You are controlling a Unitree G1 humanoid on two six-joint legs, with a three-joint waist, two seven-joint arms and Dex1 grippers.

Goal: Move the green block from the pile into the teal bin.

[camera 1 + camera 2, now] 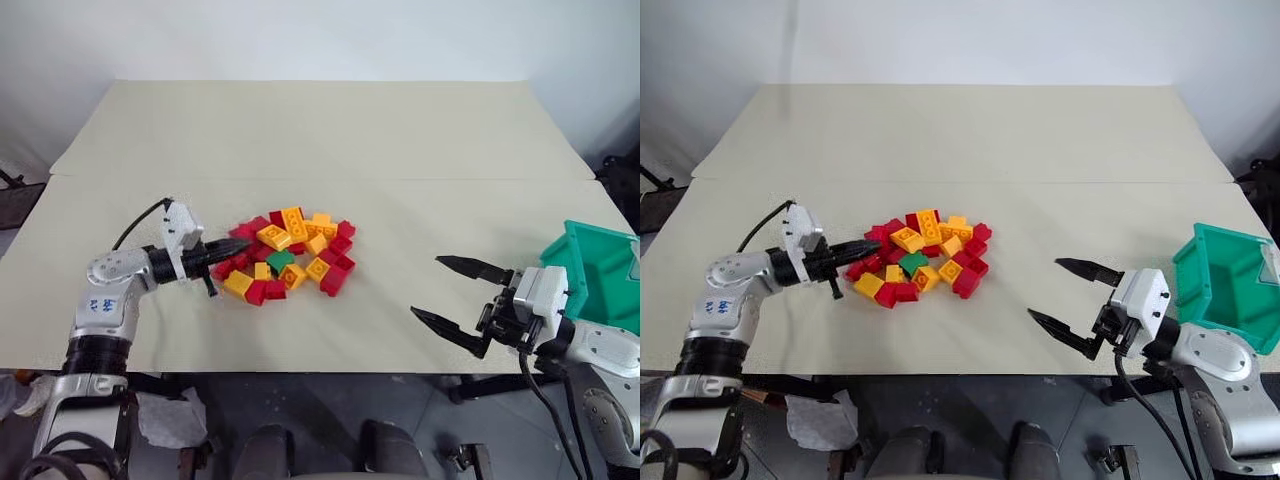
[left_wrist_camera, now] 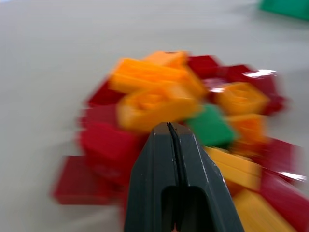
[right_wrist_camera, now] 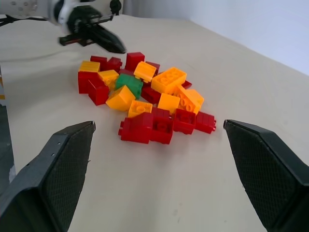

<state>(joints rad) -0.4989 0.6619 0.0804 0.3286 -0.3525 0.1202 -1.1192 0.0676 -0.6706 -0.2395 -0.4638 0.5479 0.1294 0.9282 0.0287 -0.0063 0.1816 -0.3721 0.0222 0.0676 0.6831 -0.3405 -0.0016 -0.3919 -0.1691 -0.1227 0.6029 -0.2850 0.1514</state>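
green block [image 2: 211,125] (wrist view) — mid-pile [image 1: 285,255]

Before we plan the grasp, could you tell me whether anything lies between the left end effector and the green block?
Yes. The shut left end effector sits at the pile's edge, and red and yellow-orange bricks lie between its tip and the green block, which is hemmed in by bricks.

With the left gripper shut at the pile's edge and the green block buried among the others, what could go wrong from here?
1. The small dark-green studded plastic block sits hemmed in by the red and yellow-orange plastic bricks of the pile; the shut left gripper, nosing in from the side, may scatter them.
2. The teal plastic bin sits at the table's far right edge, by the open right gripper; a carry across might drop the block.
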